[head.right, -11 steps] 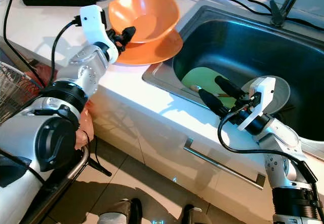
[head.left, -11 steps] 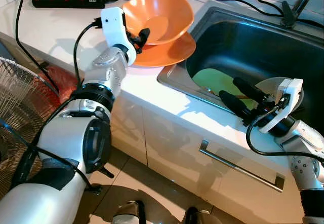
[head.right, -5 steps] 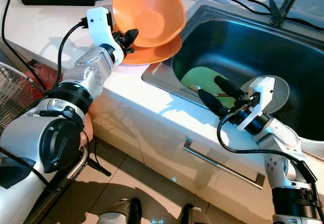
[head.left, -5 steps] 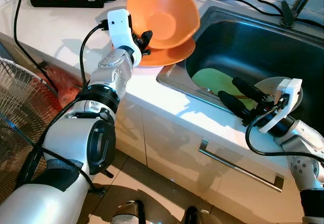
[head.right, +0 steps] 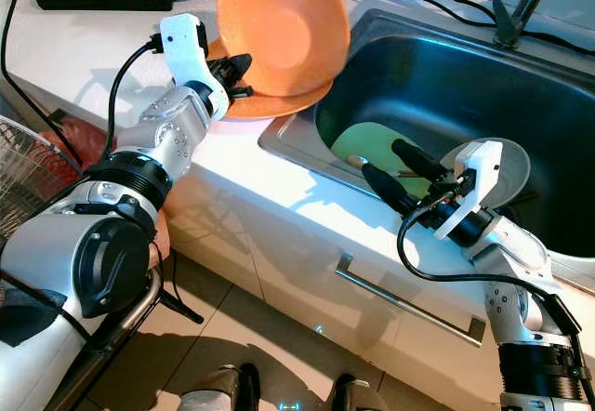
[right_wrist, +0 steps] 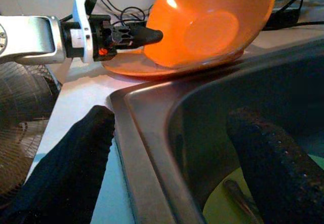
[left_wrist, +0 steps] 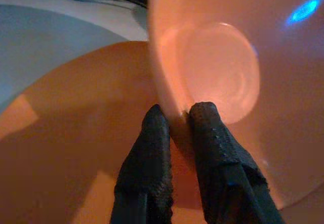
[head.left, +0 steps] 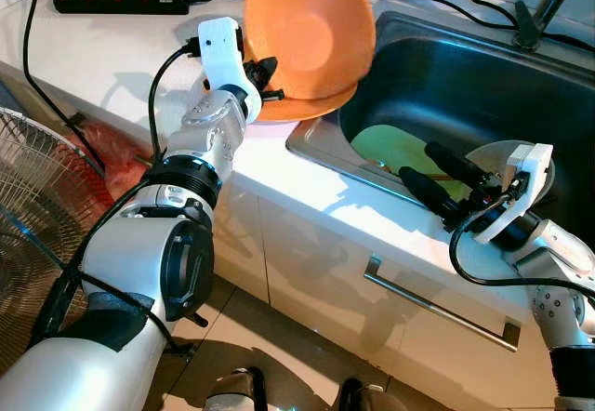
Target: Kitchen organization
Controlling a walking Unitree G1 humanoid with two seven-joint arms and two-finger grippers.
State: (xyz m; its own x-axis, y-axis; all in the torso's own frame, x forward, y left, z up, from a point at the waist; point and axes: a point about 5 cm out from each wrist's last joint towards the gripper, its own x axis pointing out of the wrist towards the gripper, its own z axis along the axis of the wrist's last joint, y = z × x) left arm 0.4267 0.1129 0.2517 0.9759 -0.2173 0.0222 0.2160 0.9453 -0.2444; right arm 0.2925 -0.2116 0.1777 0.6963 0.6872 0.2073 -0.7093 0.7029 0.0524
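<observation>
Upper centre of the head views, left gripper (head.left: pixel 265 78) is pinched on the rim of an orange bowl (head.left: pixel 311 28), which is tipped up steeply on edge above an orange plate (head.right: pixel 270 104) on the white counter (head.left: pixel 112 53), just beside the sink (head.left: pixel 465 86). Left wrist view shows both fingers (left_wrist: pixel 152 148) clamped either side of the thin bowl wall, plate underneath. Right gripper (head.left: pixel 444 180) hangs at right centre over the sink's near edge, fingers spread wide and holding nothing (idle, by the look of it). Green board (head.left: pixel 395 146) and a grey dish (head.right: pixel 507 165) lie in the basin. Risks: grip is on a thin rim only, with the bowl hanging steeply off it, so it could pivot or slip out and drop onto the plate or into the sink. Power strip (head.left: pixel 121 0) and cables (head.left: pixel 437 4) sit close behind, easy to snag on a wide swing.
</observation>
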